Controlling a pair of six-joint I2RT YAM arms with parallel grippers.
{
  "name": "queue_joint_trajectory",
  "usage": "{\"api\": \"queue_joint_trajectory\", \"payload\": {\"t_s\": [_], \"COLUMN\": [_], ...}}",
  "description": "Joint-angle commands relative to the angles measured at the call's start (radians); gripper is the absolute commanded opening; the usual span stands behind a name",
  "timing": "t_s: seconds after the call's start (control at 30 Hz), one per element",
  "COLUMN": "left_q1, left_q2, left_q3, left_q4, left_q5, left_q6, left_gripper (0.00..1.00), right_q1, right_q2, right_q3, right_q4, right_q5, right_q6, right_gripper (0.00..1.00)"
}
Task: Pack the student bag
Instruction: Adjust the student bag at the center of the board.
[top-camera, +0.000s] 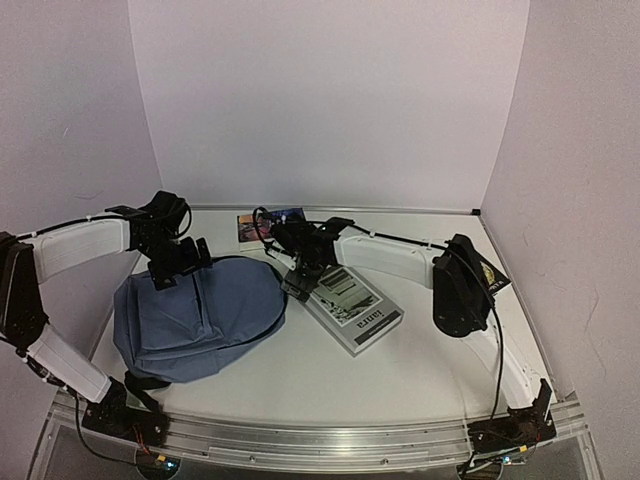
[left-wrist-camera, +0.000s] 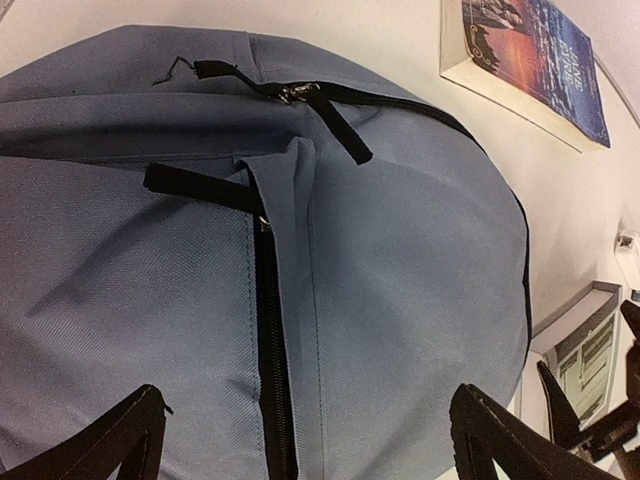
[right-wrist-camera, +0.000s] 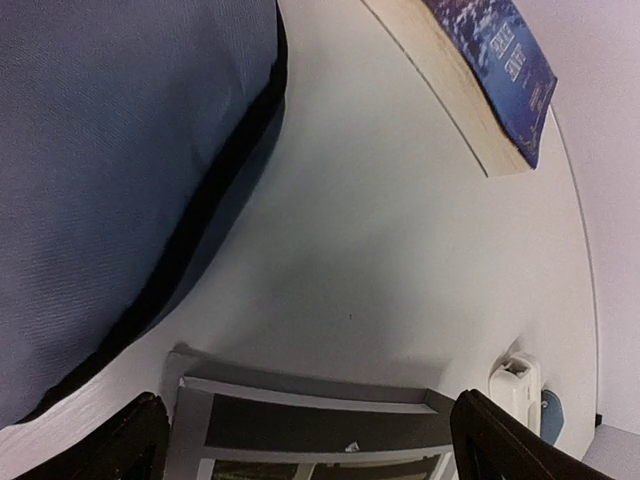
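Top camera: from high behind the near edge, I look down and away over the whole table (top-camera: 300, 380).
Left wrist: close above the bag (left-wrist-camera: 400, 260), facing down.
Right wrist: close over the bag's right edge and the tabletop.
All three views share the blue book (left-wrist-camera: 535, 55).

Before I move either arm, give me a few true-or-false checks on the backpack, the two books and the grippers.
1. The left gripper and the right gripper are both open and empty. True.
2. The backpack is unzipped. False: its main zip and front pocket zip both look shut.
3. The grey book lies on top of the backpack. False: it lies on the table beside the backpack.
4. The blue book lies on the table, apart from the backpack. True.
5. The left gripper hangs over the backpack. True.
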Motion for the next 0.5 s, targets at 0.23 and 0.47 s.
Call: {"api": "queue_joint_trajectory", "payload": {"t_s": [0.23,0.47], "left_q1": [0.005,0.003], "left_q2": [0.178,0.284], "left_q3": [0.092,0.135], "left_q4": [0.067,0.097], "left_q5": [0.042,0.101], "left_q6": [0.038,0.082], "left_gripper": [0.99,0.79], "right_q1": [-0.040,-0.107], "right_q2": [-0.024,-0.164], "right_q3": [-0.163,-0.372], "right_q4": [0.023,0.059], "right_q5": [0.168,0.135], "right_q6": [-0.012,-0.016], "right_gripper": [0.98,0.98]}}
